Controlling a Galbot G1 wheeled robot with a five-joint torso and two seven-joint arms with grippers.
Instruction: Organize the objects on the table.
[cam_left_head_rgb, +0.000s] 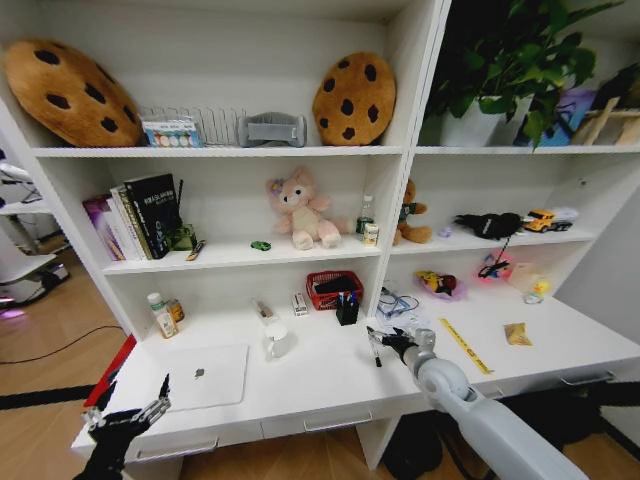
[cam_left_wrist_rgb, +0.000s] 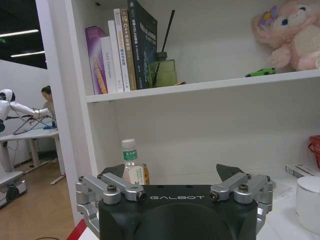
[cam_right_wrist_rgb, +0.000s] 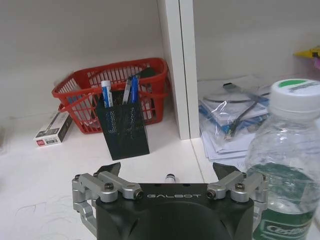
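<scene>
The long white smooth-topped desk (cam_left_head_rgb: 330, 385) was seen built into white shelving, with slim metal handles on its shallow drawers. A flat silver laptop (cam_left_head_rgb: 205, 376), lid closed, was laid near the desk's left end, and a white glazed mug (cam_left_head_rgb: 276, 341) was set just to its right. A thin yellow ruler (cam_left_head_rgb: 466, 346) was laid with its long axis running diagonally from the back toward the front right edge, and a crumpled tan scrap (cam_left_head_rgb: 518, 334) was seen beside it. A black mesh pen holder (cam_right_wrist_rgb: 123, 128) with blue pens was stood in front of a red plastic basket (cam_right_wrist_rgb: 116, 90).

The right gripper (cam_right_wrist_rgb: 167, 176), marked "GALBOT", was held with fingers spread over a dark pen (cam_right_wrist_rgb: 170, 177); a clear green-labelled bottle (cam_right_wrist_rgb: 286, 165) was close by. The left gripper (cam_left_wrist_rgb: 174, 181) was likewise held released near the desk's left front corner.
</scene>
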